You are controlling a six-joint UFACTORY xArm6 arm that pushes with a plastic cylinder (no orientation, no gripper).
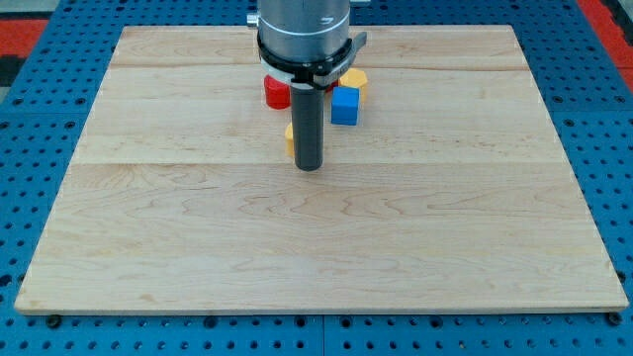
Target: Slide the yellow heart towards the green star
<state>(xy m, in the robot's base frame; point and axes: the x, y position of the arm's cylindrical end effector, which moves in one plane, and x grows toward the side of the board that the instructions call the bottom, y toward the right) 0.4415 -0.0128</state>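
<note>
My tip [310, 165] rests on the wooden board [316, 237] a little above its middle. A yellow block [290, 139], mostly hidden behind the rod, sits right against the rod's left side; its shape cannot be made out. A red block [276, 92] lies above it at the view's top. A blue cube [344, 106] stands to the right of the rod, with a second yellow block [354, 80] just above it. No green star shows; the arm's body covers part of the board's top.
A blue pegboard surface [40, 178] surrounds the board on all sides. The arm's grey body [304, 30] hangs over the board's top middle.
</note>
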